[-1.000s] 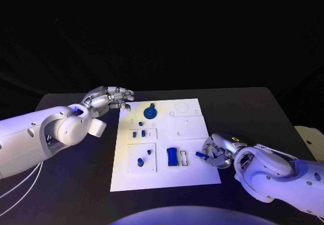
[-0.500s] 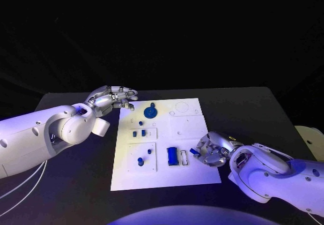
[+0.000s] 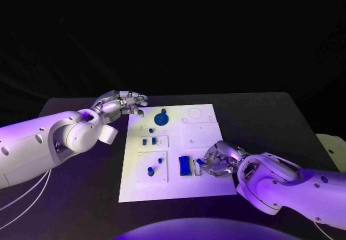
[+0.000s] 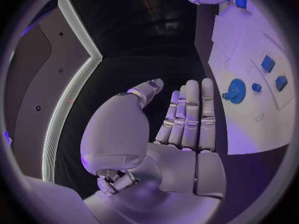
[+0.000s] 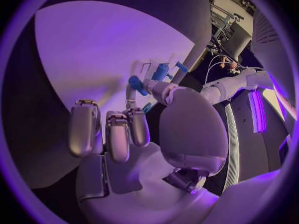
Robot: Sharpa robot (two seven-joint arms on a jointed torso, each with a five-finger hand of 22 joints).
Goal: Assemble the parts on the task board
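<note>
**Right hand over board's right edge, small blue part at fingertips**

Right hand [image 3: 218, 161] over the near right part of the task board [image 3: 202, 135], fingers curled in, pinching a small blue part [image 5: 137, 84] between thumb and fingertips, as seen from the right wrist. Just beside it on the board: a blue rectangular block [image 3: 184, 165] next to a white frame slot [image 3: 197, 167]. Further left, a small blue peg [image 3: 151, 171] and a smaller blue stud [image 3: 159, 161]. Mid-board, two small blue squares [image 3: 148, 141] side by side. At the far end, a blue round disc [image 3: 161, 119].

Left hand [image 3: 120, 105] at the board's far left corner, above the black table [image 3: 274, 115]. Fingers lightly bent in the head view, straight and side by side in the left wrist view, holding nothing.
</note>
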